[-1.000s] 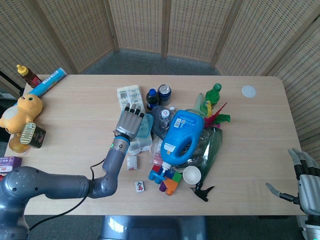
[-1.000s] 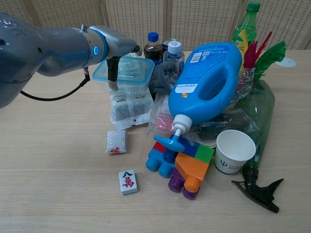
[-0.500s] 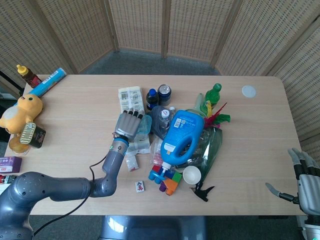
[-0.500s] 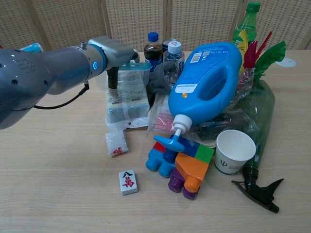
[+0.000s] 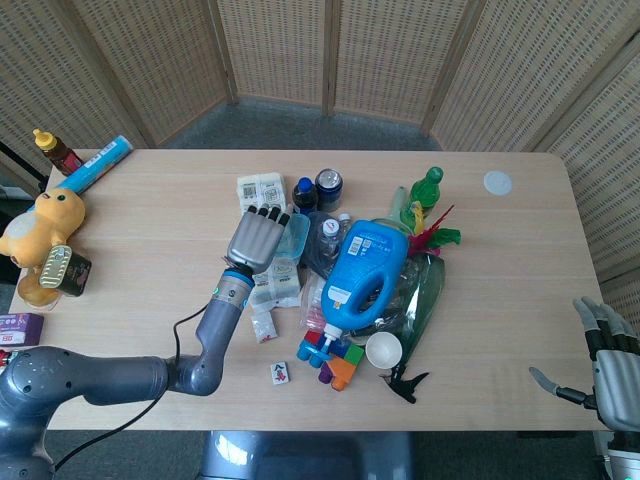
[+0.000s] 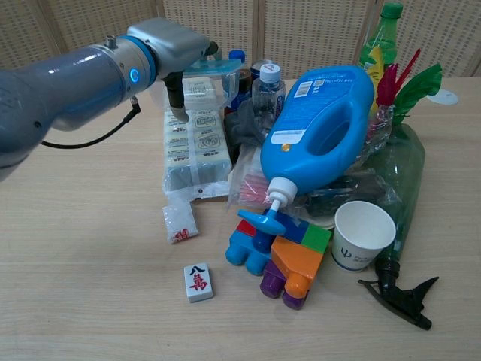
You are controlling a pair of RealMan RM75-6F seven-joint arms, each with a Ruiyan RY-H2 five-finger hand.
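Observation:
My left hand (image 5: 255, 238) (image 6: 167, 47) grips a clear plastic box with a blue lid (image 5: 294, 234) (image 6: 213, 72) and holds it tilted above the table, in front of the dark bottles (image 6: 237, 69). Below it lies a stack of white wrapped packs (image 6: 194, 150) (image 5: 272, 284). A big blue detergent jug (image 5: 362, 272) (image 6: 319, 124) leans in the pile just to the right. My right hand (image 5: 603, 362) hangs off the table's near right corner, fingers apart, holding nothing.
Near the front lie a mahjong tile (image 6: 198, 280), a small sachet (image 6: 179, 222), coloured toy blocks (image 6: 282, 256), a paper cup (image 6: 361, 234) and a green spray bottle (image 6: 402, 188). A yellow plush duck (image 5: 40, 225) and a can (image 5: 65, 270) sit at the far left.
My left hand has lifted the clear box up off the white packs and tilted it on edge. The packs below now show fully. The right hand has not moved.

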